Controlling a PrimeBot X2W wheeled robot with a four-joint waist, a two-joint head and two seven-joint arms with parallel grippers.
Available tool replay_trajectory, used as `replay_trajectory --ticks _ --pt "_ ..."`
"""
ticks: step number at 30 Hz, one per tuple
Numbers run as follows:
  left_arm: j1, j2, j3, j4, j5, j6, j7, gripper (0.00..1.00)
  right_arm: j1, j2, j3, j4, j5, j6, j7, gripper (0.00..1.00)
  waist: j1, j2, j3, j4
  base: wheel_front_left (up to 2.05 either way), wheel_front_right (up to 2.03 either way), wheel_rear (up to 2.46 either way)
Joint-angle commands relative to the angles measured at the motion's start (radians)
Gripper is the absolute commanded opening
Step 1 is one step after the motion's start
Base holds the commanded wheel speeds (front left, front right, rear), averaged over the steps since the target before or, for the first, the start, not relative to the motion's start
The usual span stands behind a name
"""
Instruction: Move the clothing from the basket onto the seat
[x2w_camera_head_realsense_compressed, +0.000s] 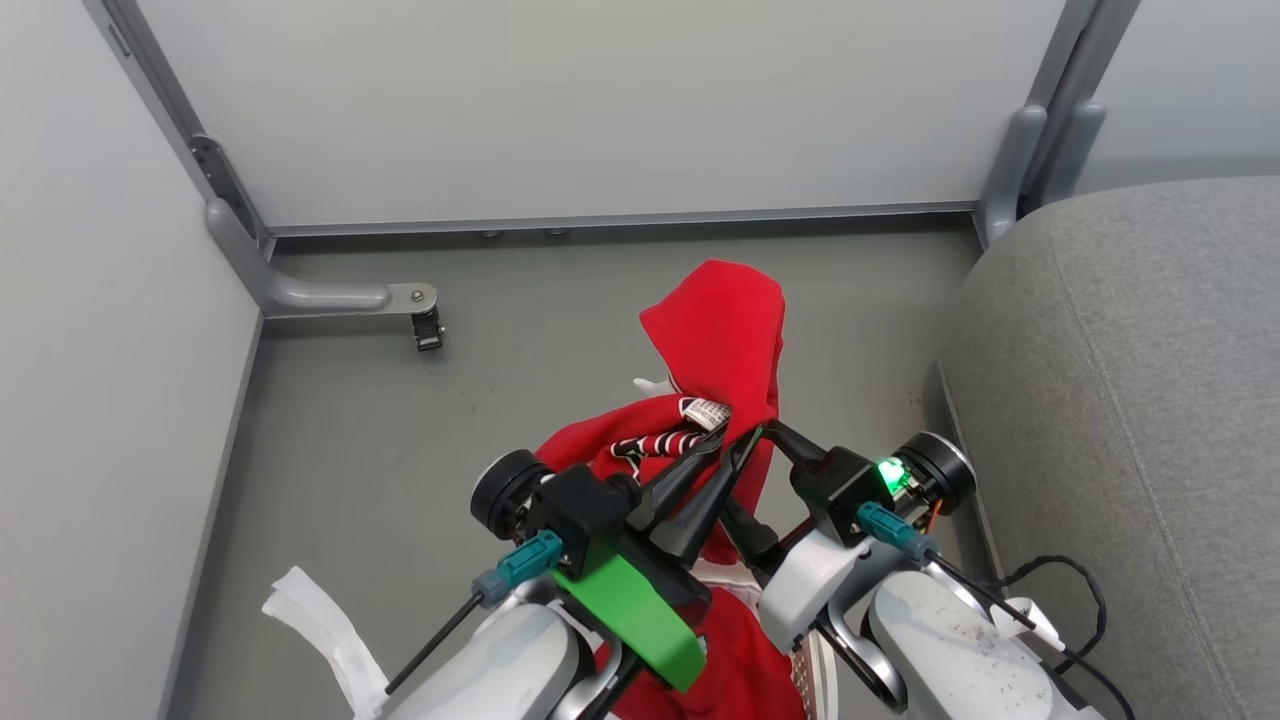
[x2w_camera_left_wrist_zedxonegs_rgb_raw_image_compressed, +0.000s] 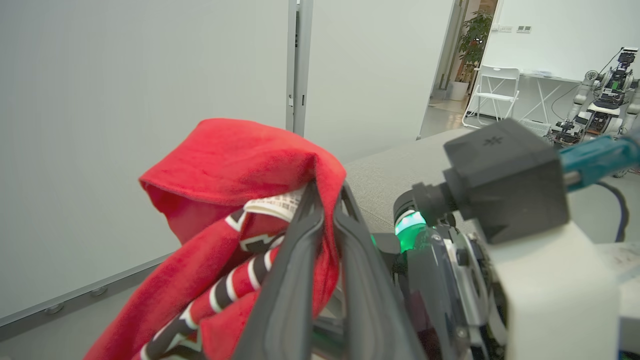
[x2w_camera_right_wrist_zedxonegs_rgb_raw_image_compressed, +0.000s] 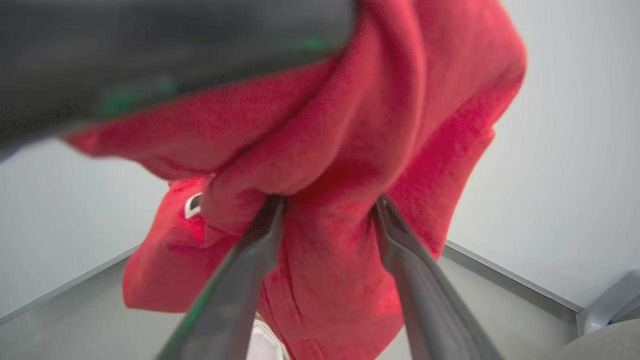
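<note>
The left gripper is pressed together on a fold of the clothing, which is pinched near the fingertips and draped over and beyond them, so the very ends of the fingers are partly covered. A white label and a striped band are seen just beside the pinch. The right gripper is set close against the left one, its jaws spread wide with a bunch of the red cloth between them. Its tips are sunk into the folds, and whether the cloth is being squeezed cannot be made out. Above these jaws, in the right wrist view, a dark blurred bar cut off by the top edge is a finger of the left gripper. Below both grippers the cloth is hidden behind the forearms, where a perforated white patch is glimpsed, cut off by the lower edge. The garment is held above the grey floor. The seat lies on the outer side of the right jaws, apart from the cloth and cut off by the frame. Pale partition walls are seen beyond the jaws.
</note>
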Motion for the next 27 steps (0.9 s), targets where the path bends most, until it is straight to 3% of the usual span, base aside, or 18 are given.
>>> replay_trajectory --ticks 1,5,6,7,8,9,22,23,24,25,27 --pt "-0.017 0.002 -0.003 -0.007 -0.007 0.001 -0.004 0.00 -0.016 -0.003 -0.002 0.004 0.001 -0.001 -0.002 0.91 0.0000 0.0000 0.003 0.010 0.00 0.00 0.00" --pt "-0.021 0.009 -0.009 -0.006 -0.009 0.001 -0.004 0.00 -0.020 -0.003 -0.002 0.007 0.002 -0.001 -0.002 0.92 0.0000 0.0000 0.007 0.022 0.00 0.00 0.00" --pt "-0.022 0.011 -0.009 -0.006 -0.010 0.001 -0.004 0.00 -0.022 -0.003 -0.003 0.006 0.003 -0.001 -0.002 0.79 0.0000 0.0000 0.009 0.024 0.00 0.00 0.00" --pt "-0.023 0.011 -0.010 -0.005 -0.010 0.001 -0.004 0.00 -0.024 -0.003 -0.002 0.005 0.004 -0.001 -0.002 0.52 0.0000 0.0000 0.010 0.026 0.00 0.00 0.00" --pt "-0.023 0.012 -0.010 -0.005 -0.011 0.001 -0.004 0.00 -0.027 -0.003 0.000 0.003 0.006 -0.001 -0.002 0.17 0.0000 0.0000 0.011 0.029 0.00 0.00 0.00" --pt "-0.023 0.011 -0.011 -0.004 -0.012 0.001 -0.004 0.00 -0.028 -0.003 0.001 0.005 0.011 -0.001 -0.002 0.00 0.0000 0.0000 0.011 0.030 0.00 0.00 0.00" --pt "-0.009 0.015 0.043 -0.003 0.013 0.001 -0.003 0.00 -0.011 -0.003 -0.018 -0.003 0.023 -0.001 -0.002 0.00 0.0000 0.0000 0.028 0.004 0.00 0.00 0.00" --pt "-0.004 0.015 0.057 -0.002 0.019 0.001 -0.002 0.44 -0.008 -0.003 -0.025 -0.005 0.021 -0.001 -0.002 0.00 0.0000 0.0000 0.035 -0.007 0.00 0.00 0.00" --pt "-0.001 0.018 0.066 -0.002 0.024 0.001 -0.002 0.95 -0.009 -0.003 -0.029 -0.008 0.019 -0.001 -0.002 0.00 0.0000 0.0000 0.042 -0.019 0.00 0.00 0.00" --pt "0.001 0.023 0.069 0.005 0.028 0.001 -0.002 1.00 -0.009 -0.003 -0.036 -0.010 0.015 -0.001 -0.002 0.00 0.0000 0.0000 0.051 -0.035 0.00 0.00 0.00" --pt "-0.002 0.030 0.085 0.006 0.040 0.001 -0.002 1.00 -0.010 -0.003 -0.052 -0.018 0.011 -0.001 -0.002 0.00 0.0000 0.0000 0.067 -0.070 0.00 0.00 0.00"
